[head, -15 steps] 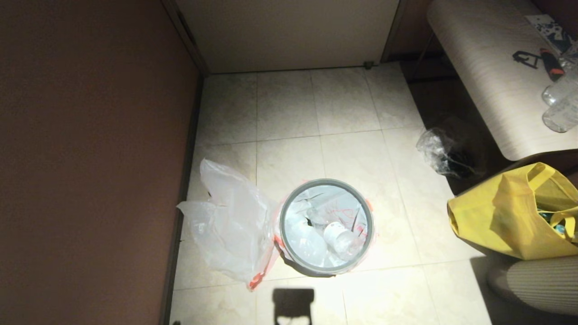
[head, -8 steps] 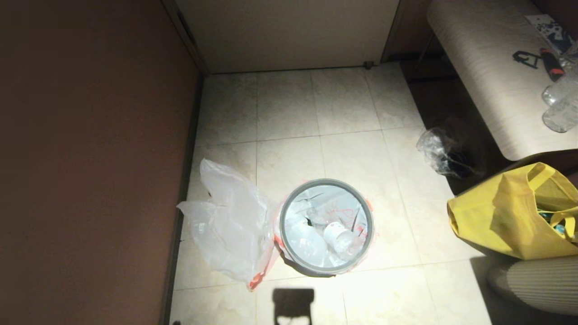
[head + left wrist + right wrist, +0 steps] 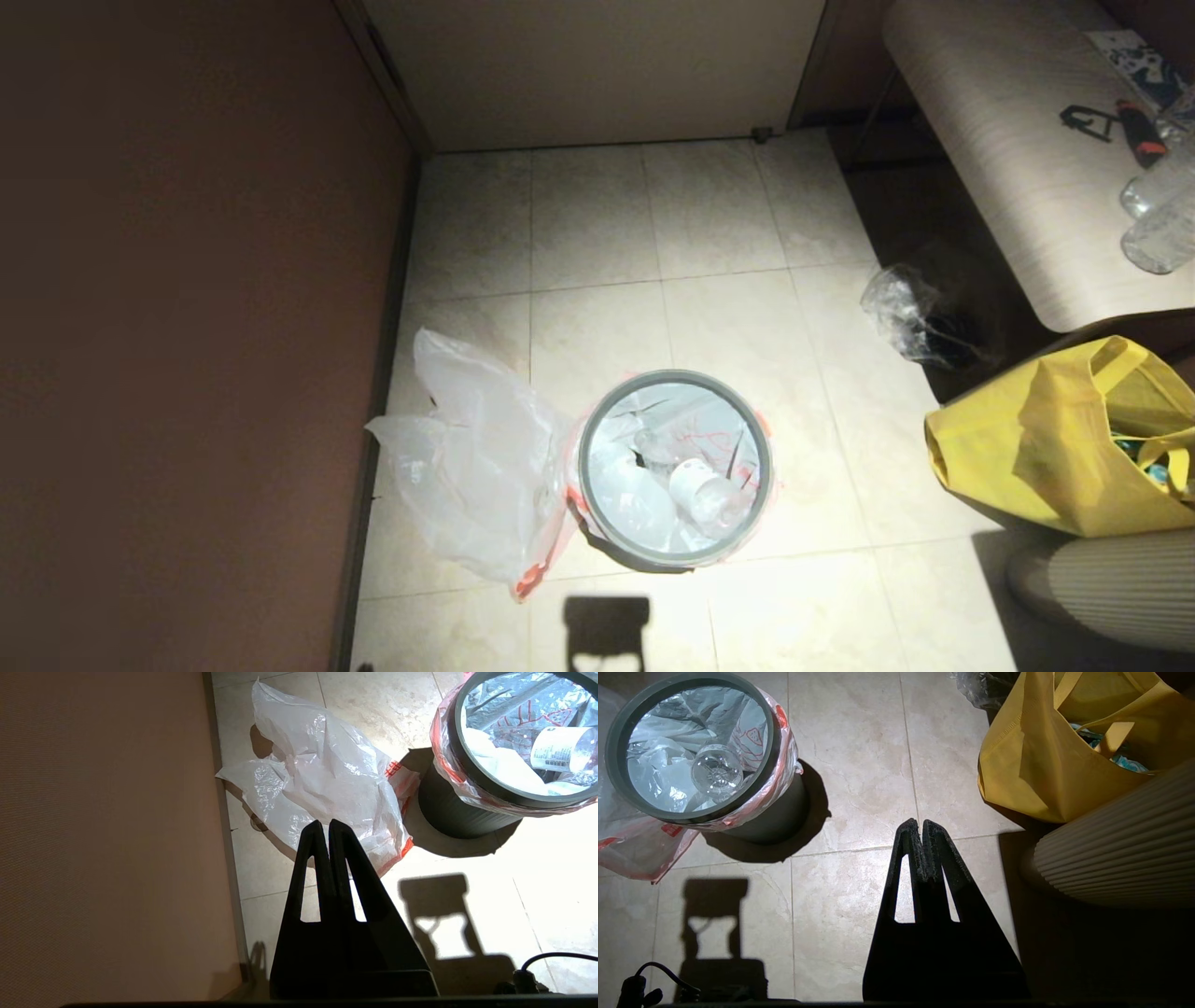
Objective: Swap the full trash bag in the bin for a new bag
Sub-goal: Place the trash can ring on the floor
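my left hand [image 3: 328,828] hangs above the tiled floor [image 3: 709,215] with its black tapered fingers pressed together, holding nothing. my right hand [image 3: 920,828] does the same over bare tile, its tips touching. the bin [image 3: 674,467], a small round black wastebasket with matte walls and a thin grey hoop rim, stands between them. the full trash bag [image 3: 719,439] lines it, white crinkled plastic with red-orange print folded over the rim, a clear bottle [image 3: 705,493] lying inside. the new bag [image 3: 476,467], thin cloudy translucent film with red-orange edges, lies crumpled on the floor, touching the bin's left side. a yellow fabric tote [image 3: 1055,448] slumps at the right, well apart.
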`<state>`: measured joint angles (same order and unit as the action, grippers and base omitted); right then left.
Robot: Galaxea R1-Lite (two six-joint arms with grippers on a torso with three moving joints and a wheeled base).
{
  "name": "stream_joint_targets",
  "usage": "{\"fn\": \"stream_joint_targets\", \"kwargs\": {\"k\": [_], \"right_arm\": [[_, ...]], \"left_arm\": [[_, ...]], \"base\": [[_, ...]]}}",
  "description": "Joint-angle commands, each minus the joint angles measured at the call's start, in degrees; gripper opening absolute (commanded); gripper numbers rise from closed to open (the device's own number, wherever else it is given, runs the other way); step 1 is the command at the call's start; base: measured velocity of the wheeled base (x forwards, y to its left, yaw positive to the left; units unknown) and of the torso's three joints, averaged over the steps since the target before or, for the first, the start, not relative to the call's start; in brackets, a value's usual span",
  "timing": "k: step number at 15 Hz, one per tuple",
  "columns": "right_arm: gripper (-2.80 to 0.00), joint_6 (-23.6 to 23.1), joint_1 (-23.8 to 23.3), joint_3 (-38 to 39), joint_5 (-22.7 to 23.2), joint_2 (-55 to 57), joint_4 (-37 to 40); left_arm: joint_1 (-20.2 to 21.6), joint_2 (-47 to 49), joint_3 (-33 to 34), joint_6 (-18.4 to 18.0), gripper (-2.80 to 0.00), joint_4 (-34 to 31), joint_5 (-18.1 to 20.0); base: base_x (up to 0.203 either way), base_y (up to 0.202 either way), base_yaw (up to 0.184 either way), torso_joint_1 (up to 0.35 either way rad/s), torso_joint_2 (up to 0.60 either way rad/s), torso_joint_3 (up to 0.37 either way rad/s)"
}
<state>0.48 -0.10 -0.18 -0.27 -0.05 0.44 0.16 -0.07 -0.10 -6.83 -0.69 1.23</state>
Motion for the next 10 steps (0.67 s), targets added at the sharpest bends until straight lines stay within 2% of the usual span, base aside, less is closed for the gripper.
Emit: {"fn": "stream_joint_targets", "kwargs": {"k": [1, 10], "right_arm": [[-2.80, 0.1, 0.0, 0.0, 0.0, 0.0, 0.0], [-2.80, -0.5, 0.0, -0.1, 0.0, 0.0, 0.4]], "left_arm": [[0.0, 0.1, 0.0, 0.0, -2.80, 0.0, 0.0], [0.0, 0.1, 0.0, 0.0, -2.80, 0.0, 0.0]], "base": [[0.000, 0.000, 0.000, 0.000, 0.00, 0.000], [0.000, 0.000, 0.000, 0.000, 0.00, 0.000]]}}
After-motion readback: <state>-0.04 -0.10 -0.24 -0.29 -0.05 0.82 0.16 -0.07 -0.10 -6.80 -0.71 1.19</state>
